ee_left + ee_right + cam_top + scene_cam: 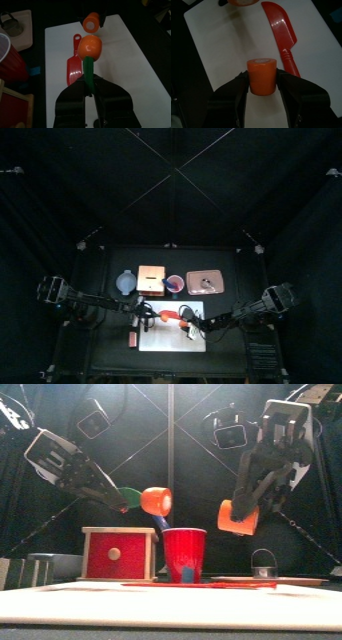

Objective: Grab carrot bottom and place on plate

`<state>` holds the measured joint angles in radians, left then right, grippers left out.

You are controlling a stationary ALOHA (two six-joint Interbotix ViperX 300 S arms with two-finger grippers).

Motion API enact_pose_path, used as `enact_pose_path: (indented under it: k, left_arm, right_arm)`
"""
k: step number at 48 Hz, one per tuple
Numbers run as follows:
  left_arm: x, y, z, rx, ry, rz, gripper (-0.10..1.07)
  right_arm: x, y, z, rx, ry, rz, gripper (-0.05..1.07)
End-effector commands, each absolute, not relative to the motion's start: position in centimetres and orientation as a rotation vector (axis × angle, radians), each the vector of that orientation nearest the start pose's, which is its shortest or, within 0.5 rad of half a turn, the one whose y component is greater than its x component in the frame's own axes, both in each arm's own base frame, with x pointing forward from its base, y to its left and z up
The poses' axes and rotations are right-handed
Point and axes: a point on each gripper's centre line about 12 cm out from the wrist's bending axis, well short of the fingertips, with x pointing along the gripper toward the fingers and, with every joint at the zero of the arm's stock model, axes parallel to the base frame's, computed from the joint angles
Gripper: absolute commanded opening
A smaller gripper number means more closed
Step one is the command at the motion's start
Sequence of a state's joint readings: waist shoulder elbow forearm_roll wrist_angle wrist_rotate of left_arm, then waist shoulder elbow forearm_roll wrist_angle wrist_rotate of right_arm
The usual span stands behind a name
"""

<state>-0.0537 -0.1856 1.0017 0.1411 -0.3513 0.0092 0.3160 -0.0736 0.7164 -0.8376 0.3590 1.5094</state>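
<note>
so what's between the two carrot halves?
Nothing: front view shows an open gap between carrot top and carrot bottom, red cup below it.

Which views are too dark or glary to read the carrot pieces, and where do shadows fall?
Top view: mostly black, table small, white board glaring, carrot pieces barely legible. Front view: bright and readable, carrot bottom clear in the right gripper. Right wrist view: evenly lit, with soft shadow on the board beneath the piece. Left wrist view: carrot top sharp.

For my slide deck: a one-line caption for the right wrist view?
Right gripper holds the orange carrot bottom above the white board, beside a red knife.
</note>
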Motion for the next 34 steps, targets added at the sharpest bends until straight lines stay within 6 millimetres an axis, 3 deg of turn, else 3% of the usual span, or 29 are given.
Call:
enact_pose_path:
  k: [1, 34]
  left_arm:
    - [31.81, -2.20, 16.99, 0.138, 0.425, -0.129, 0.47]
    - [31.72, -2.19, 16.99, 0.132, 0.426, -0.127, 0.47]
  right_arm:
    - [34.24, 7.96, 17.97, 0.424, 0.774, -0.230, 0.31]
    - [33.86, 7.74, 17.55, 0.432, 0.790, -0.248, 0.31]
